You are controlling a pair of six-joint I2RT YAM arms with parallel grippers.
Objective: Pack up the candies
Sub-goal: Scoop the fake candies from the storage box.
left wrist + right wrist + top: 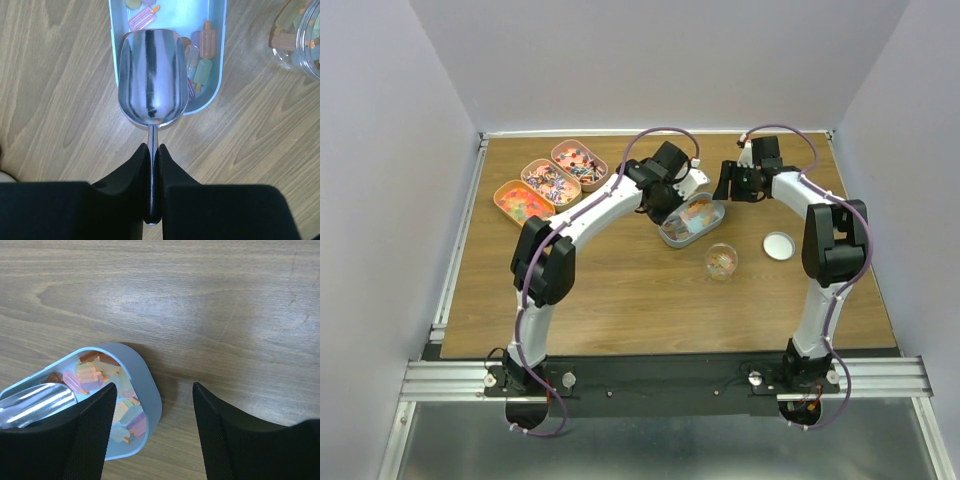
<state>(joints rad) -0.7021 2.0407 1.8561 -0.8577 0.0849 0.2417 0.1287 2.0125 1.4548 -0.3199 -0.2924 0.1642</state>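
Observation:
The candies (207,42) are small popsicle-shaped sweets in orange, pink, yellow and pastel, lying in a light blue oval tin (219,65) mid-table. My left gripper (153,150) is shut on the handle of a silver metal scoop (150,75), whose bowl hangs over the tin's near end and looks empty. My right gripper (154,387) is open and straddles the tin's (152,395) rounded end, one finger over the candies (90,372), the other over bare wood. Whether it touches the tin I cannot tell. The scoop (35,405) shows at the left. From above, both grippers (670,200) (725,185) flank the tin (712,226).
A clear jar (721,261) holding some candies stands just in front of the tin, also visible as the jar (300,35) in the left wrist view. Its white lid (779,245) lies to the right. Three filled oval tins (550,181) sit in a row at the back left.

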